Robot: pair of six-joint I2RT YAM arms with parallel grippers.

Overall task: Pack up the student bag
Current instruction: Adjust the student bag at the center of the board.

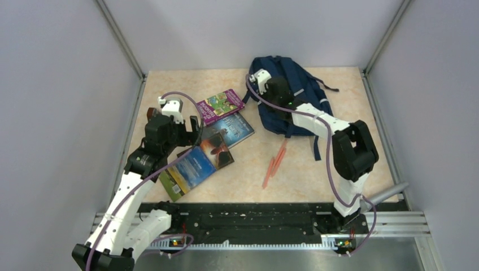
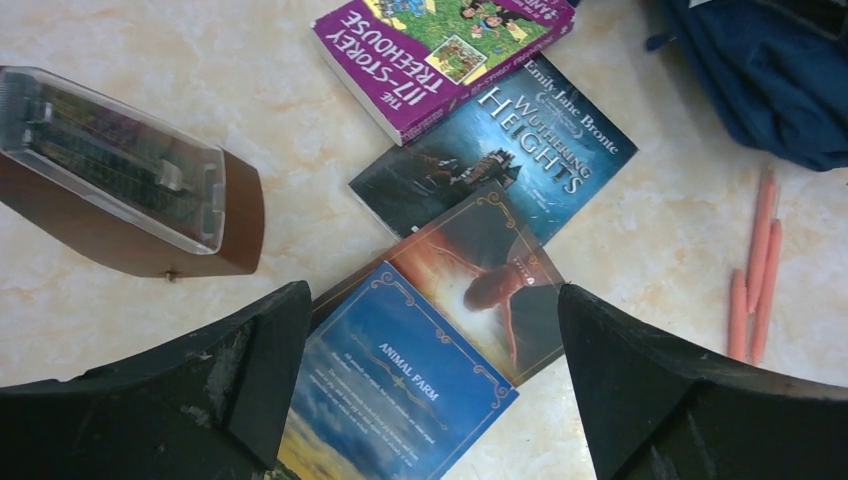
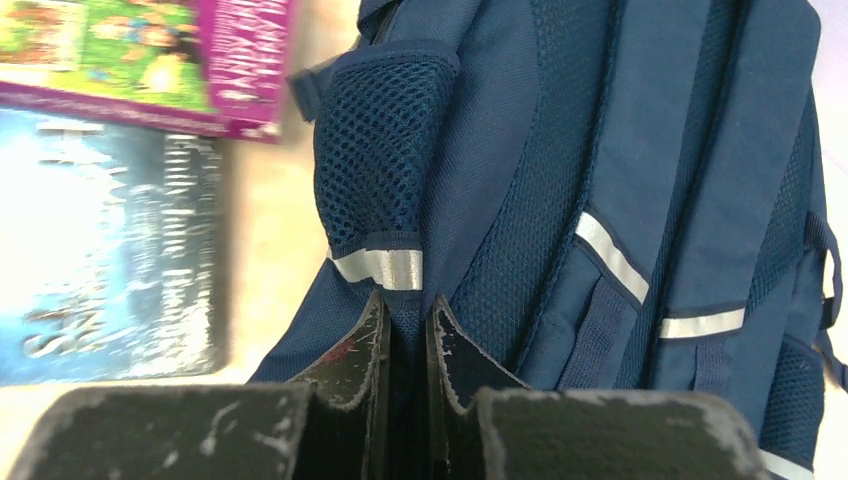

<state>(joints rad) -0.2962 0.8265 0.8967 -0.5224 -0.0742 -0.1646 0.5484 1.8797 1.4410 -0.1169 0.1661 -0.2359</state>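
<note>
Closest to the lens in its own wrist view, the right gripper [image 3: 406, 300] is nearly closed, pinching what looks like a fold of the student bag [image 3: 640, 150] just below its mesh side pocket [image 3: 375, 140]; the left gripper [image 2: 430, 300] hangs wide open and empty above the books [image 2: 400, 390]. Lying flat toward the far right of the table [image 1: 316, 169], the bag looks soft, limp and probably light; loose cloth will stretch and slump when pulled, so a strap, seam or zip edge should give a surer hold.

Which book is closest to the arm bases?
Animal Farm, pale-blue cover, at the near edge; the orange-covered book, Wuthering Heights and purple Treehouse lie farther back.
</note>
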